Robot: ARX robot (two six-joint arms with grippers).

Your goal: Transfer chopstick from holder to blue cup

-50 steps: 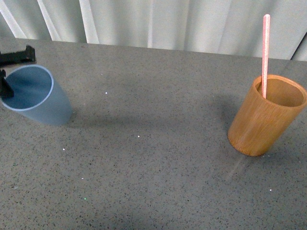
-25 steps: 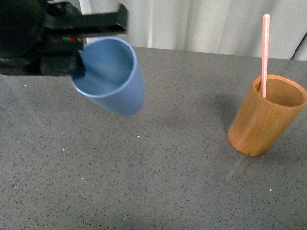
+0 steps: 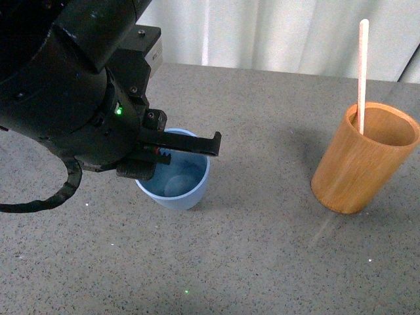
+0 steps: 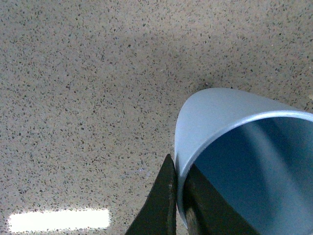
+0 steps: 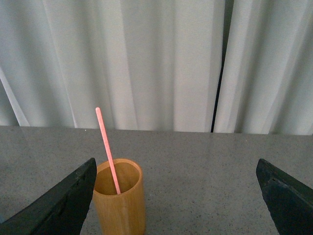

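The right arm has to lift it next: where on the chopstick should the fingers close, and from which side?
Grip the chopstick on the bare upper length above the holder rim, coming in level from the side. It stands nearly upright and thin, with its lower end hidden inside the holder, so only that upper part is free.

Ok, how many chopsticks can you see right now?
1. The chopstick stands in the holder at right; the blue cup shows none inside, though it is partly hidden.
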